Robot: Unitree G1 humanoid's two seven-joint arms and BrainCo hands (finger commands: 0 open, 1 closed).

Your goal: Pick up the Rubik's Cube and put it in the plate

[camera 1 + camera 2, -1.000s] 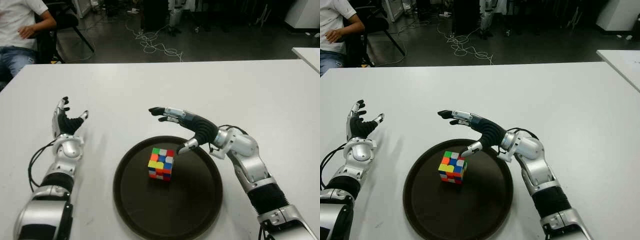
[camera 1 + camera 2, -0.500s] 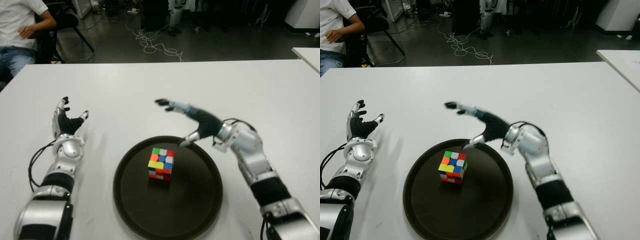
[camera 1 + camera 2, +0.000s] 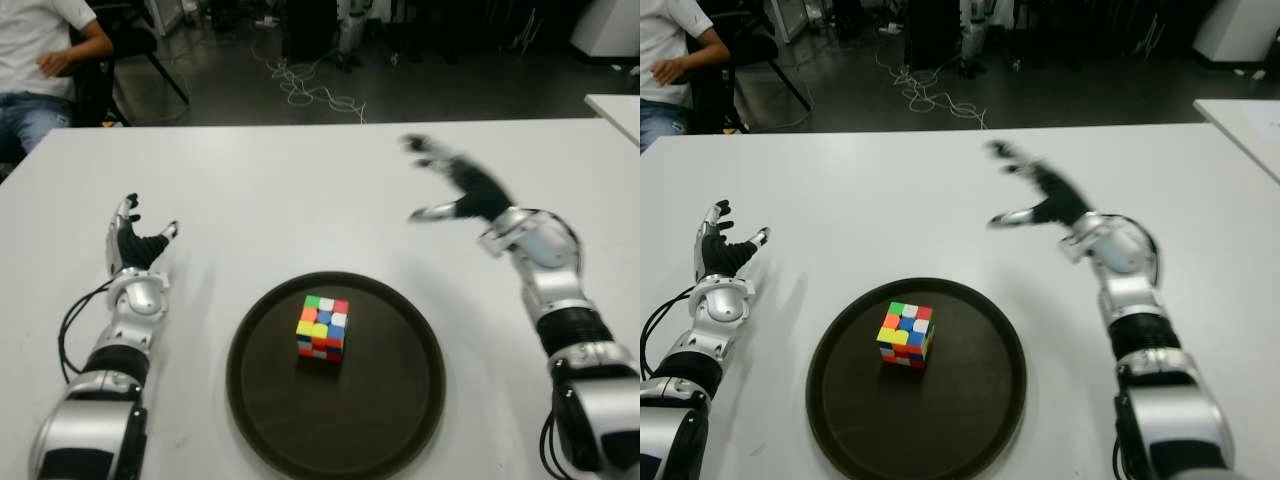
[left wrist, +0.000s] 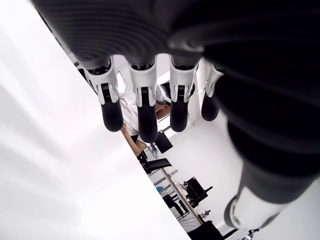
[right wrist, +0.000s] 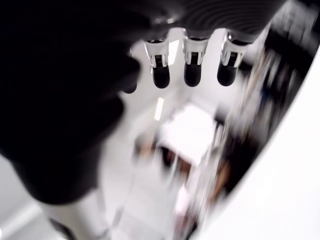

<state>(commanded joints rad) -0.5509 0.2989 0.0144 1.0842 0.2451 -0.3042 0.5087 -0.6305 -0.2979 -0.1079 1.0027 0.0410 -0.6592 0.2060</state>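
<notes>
The Rubik's Cube [image 3: 322, 327] sits upright in the middle of the dark round plate [image 3: 400, 400], near the front of the white table [image 3: 300, 180]. My right hand [image 3: 450, 185] is open, fingers spread, raised above the table to the right of and beyond the plate, holding nothing. Its own view shows spread fingertips [image 5: 194, 74] and no object. My left hand [image 3: 135, 240] is open at the table's left side, well left of the plate, its fingers [image 4: 142, 115] extended and empty.
A seated person [image 3: 40, 60] is at the far left behind the table. Cables [image 3: 310, 90] lie on the dark floor beyond the far edge. Another white table's corner [image 3: 620, 110] shows at the right.
My right hand has moved away from the plate and swung right and farther back, fingers still spread. The cube stays in the plate. The left hand has not moved.
</notes>
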